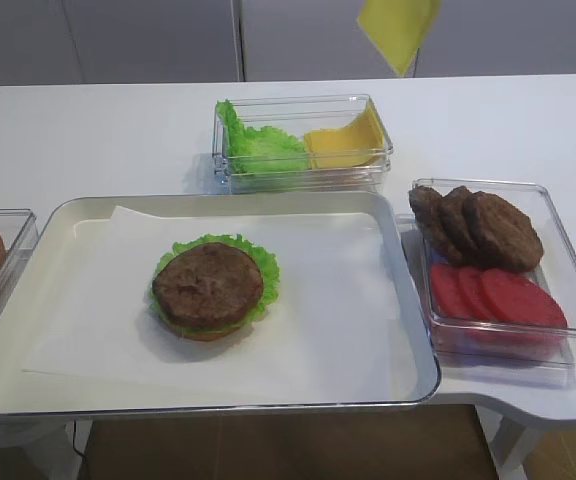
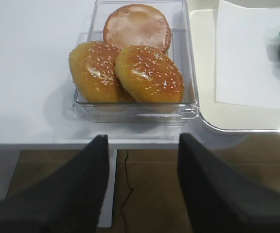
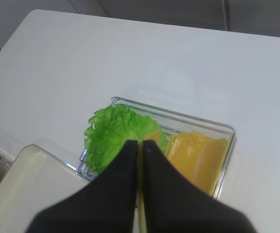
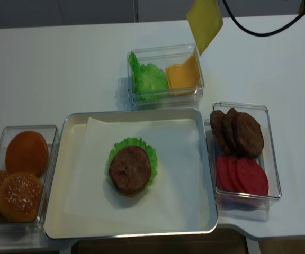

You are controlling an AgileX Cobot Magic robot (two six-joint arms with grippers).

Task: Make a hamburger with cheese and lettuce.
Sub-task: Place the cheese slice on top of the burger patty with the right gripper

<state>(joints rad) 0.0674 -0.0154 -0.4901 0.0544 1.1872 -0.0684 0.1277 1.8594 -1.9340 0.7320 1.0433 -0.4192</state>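
The hamburger point(image 1: 213, 287), a bun base with a lettuce rim and a dark patty on top, sits on white paper in the metal tray point(image 1: 408, 300). It also shows in the realsense view point(image 4: 131, 168). A single yellow cheese slice point(image 1: 398, 30) hangs in the air above and behind the clear box of lettuce point(image 1: 258, 145). My right gripper point(image 3: 140, 144) is shut on the cheese slice, whose thin edge point(image 3: 141, 213) shows between the fingers. It is out of frame in both high views. My left gripper point(image 2: 142, 141) is open and empty, off the table's front edge below the bun box.
The back box also holds a bent pile of yellow slices point(image 1: 346, 142). A clear box at the right holds brown patties point(image 1: 478, 225) and red tomato slices point(image 1: 498, 295). A clear box of buns point(image 2: 130, 68) stands left of the tray. A black cable point(image 4: 258, 29) hangs at the back right.
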